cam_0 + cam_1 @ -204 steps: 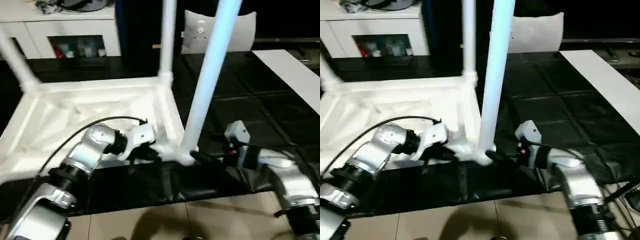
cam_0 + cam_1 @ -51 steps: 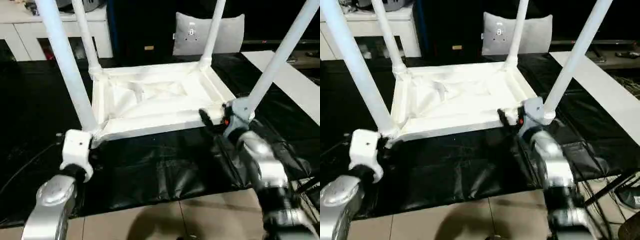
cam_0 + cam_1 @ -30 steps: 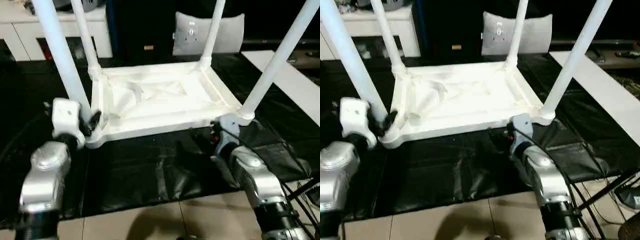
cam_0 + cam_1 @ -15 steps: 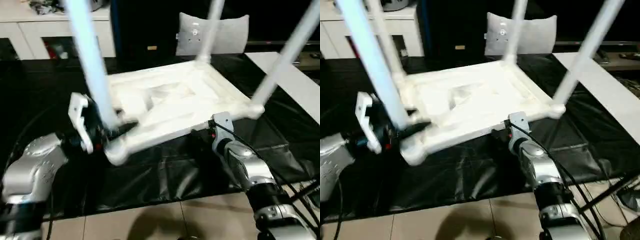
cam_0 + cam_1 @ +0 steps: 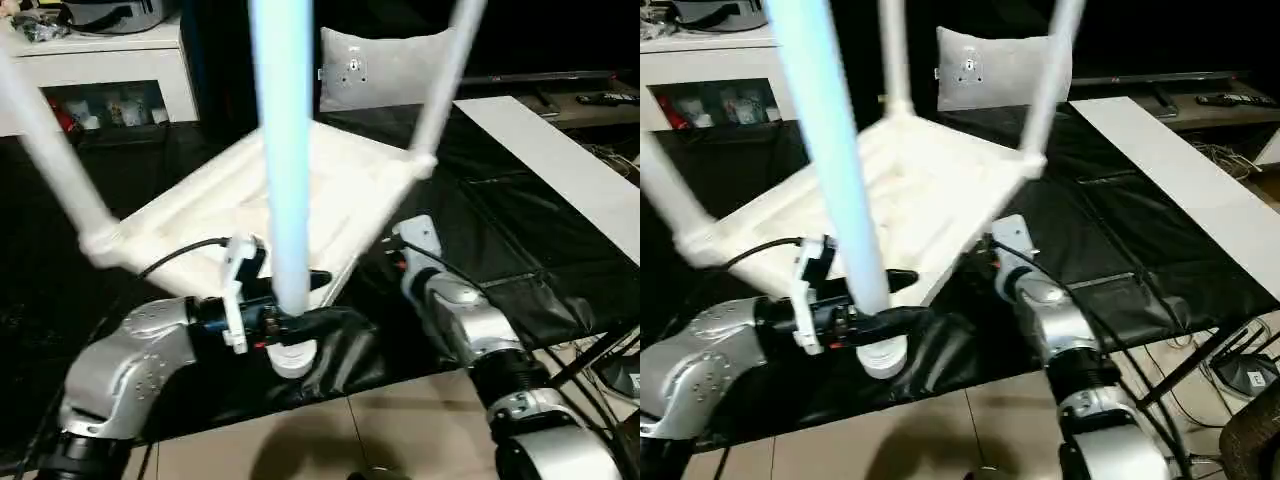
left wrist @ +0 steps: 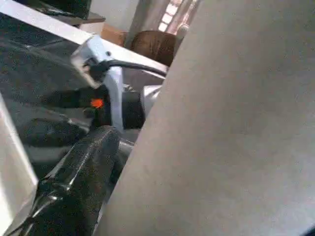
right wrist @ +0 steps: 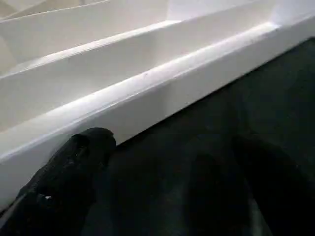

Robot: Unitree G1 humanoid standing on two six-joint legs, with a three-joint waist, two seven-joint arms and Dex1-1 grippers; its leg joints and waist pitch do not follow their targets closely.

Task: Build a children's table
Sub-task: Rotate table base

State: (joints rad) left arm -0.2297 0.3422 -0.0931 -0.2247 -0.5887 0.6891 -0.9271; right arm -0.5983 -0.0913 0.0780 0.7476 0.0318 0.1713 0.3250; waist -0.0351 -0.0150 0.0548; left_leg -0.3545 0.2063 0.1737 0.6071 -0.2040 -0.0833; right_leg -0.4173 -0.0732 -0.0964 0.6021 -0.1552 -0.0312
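the children's table lies upside down on the black sheet, legs up and top tilted. the near leg stands between the left gripper fingers, which look closed round it just above the corner socket, its long axis rising away from them. the right gripper, jaws apart, holds nothing; the tabletop's edge lies just ahead of it. leg tops are cut off.

Dim room around a black mat that swallows detail; the white table glares, its ribs washed out. The nearest leg smears bluish with motion blur. Wrist views are soft, the leg a grey unfocused mass
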